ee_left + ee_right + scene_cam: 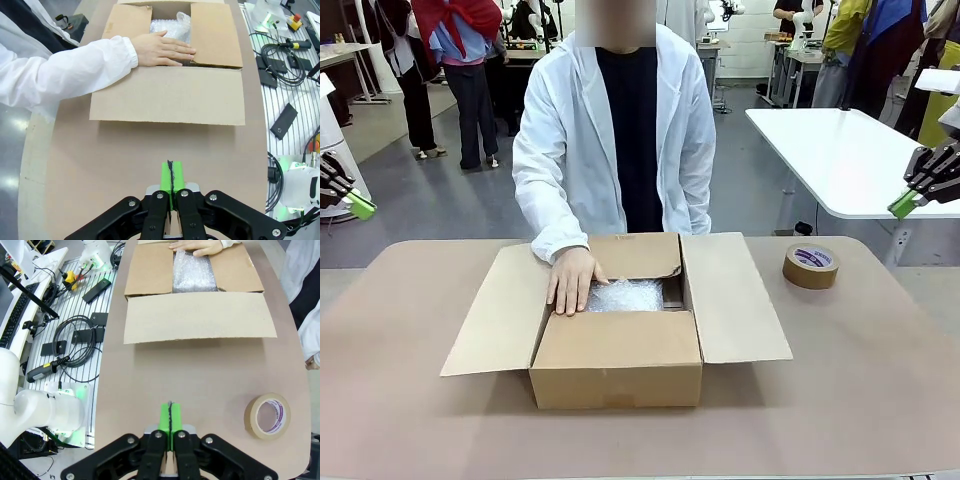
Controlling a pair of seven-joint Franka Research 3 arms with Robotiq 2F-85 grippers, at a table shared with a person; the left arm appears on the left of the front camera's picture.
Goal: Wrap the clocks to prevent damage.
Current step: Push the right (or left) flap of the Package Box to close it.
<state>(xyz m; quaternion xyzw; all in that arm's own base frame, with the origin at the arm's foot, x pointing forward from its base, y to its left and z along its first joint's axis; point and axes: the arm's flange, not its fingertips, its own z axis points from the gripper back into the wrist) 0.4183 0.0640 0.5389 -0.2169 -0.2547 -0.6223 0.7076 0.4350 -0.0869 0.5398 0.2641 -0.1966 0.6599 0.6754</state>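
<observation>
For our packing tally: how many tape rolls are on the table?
1. The brown tape roll lies flat on the table, right of the cardboard box; the box could hide more.

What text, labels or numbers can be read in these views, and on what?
No text can be read.
Purple-and-white label inside the tape roll: print too small to read.
Faces and flaps of the cardboard box: plain brown, no print I can make out.
</observation>
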